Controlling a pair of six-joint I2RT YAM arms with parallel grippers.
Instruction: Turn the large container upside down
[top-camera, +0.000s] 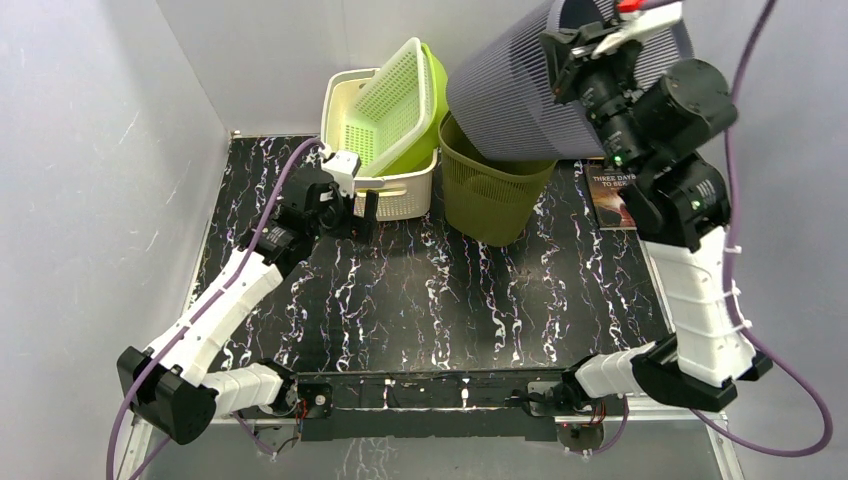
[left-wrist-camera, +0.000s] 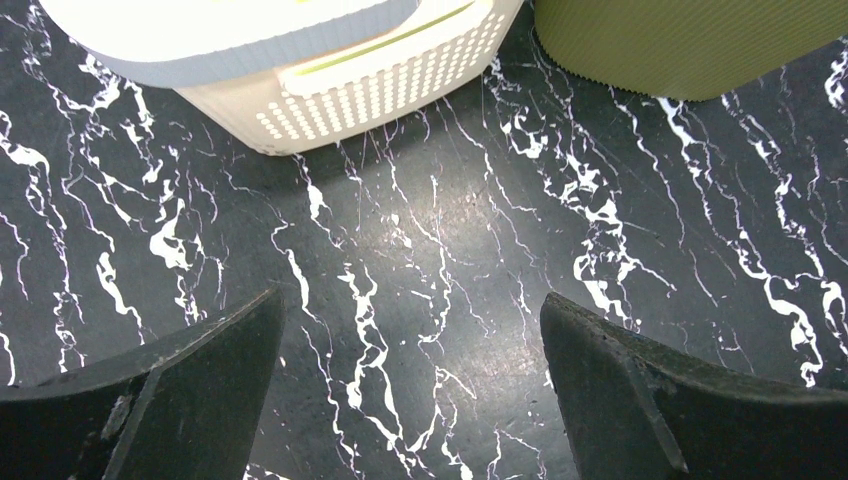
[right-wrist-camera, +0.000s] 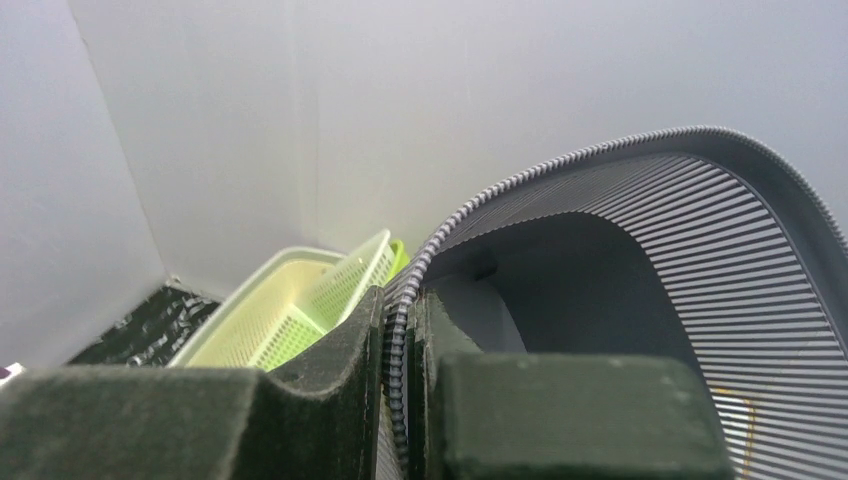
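- the right claw (right-wrist-camera: 398, 345) is clamped tight on the rim of the large grey ribbed container (right-wrist-camera: 700, 250), with one finger inside the mouth and one outside.
- the container is held up in the air at the back right, clear above the worktop (top-camera: 450, 300). it is tilted, with its mouth turned up toward the right wrist and its closed end lower and to the left.
- its lower side hangs over the rim of the olive bin (top-camera: 490, 190), which stands upright on the worktop. whether the two touch cannot be told.
- the left claw (left-wrist-camera: 408, 300) is spread wide with nothing between its fingers, well above bare worktop just in front of the cream basket (left-wrist-camera: 380, 90).
- a pale green mesh basket (top-camera: 395, 95) leans inside the cream basket.
- a book (top-camera: 612, 195) lies flat on the worktop to the right of the olive bin, partly hidden by the right arm.
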